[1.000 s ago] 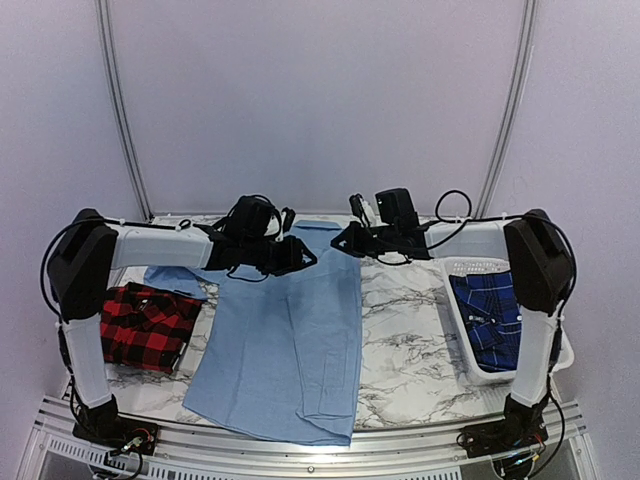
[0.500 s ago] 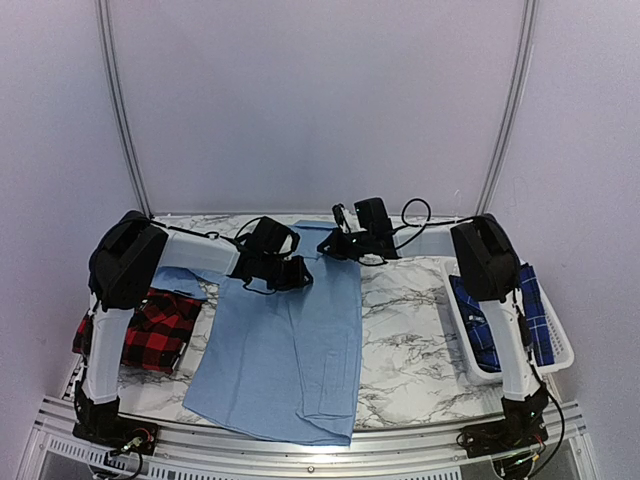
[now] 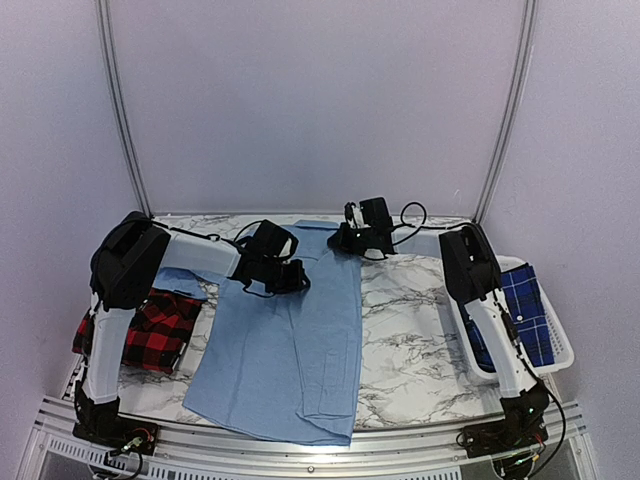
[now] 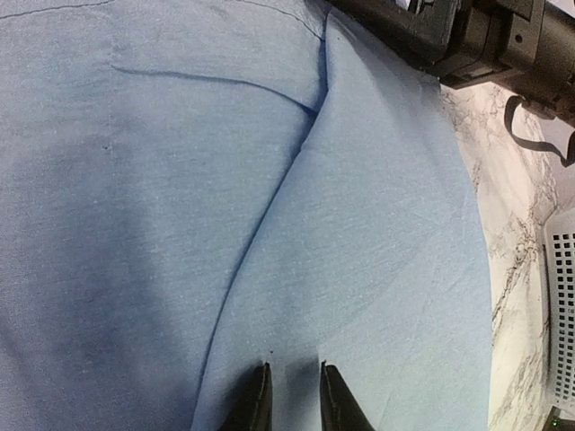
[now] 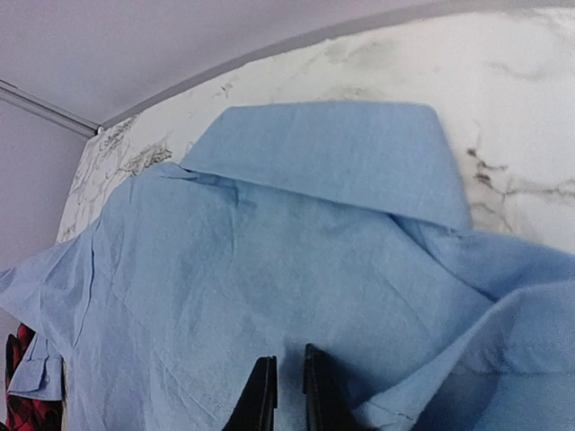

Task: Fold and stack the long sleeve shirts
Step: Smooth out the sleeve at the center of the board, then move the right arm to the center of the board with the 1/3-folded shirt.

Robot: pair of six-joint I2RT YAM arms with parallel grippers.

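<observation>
Light blue shirt (image 3: 290, 340): flat on table (image 3: 410, 330), collar far
Left gripper (image 4: 294, 368): fingers narrow, upper-middle cloth; hold unclear
Right gripper (image 5: 287, 357): fingers narrow, by collar; hold unclear
Red check shirt (image 3: 160, 325): left; plaid shirt (image 3: 525, 310): right basket (image 3: 560, 348)

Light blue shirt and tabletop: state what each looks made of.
Light blue shirt: thin woven cloth, matte, likely cotton; fine weave, soft creases. Tabletop: white, grey-veined, smooth; marble or a marble-look surface, cannot tell which.
</observation>
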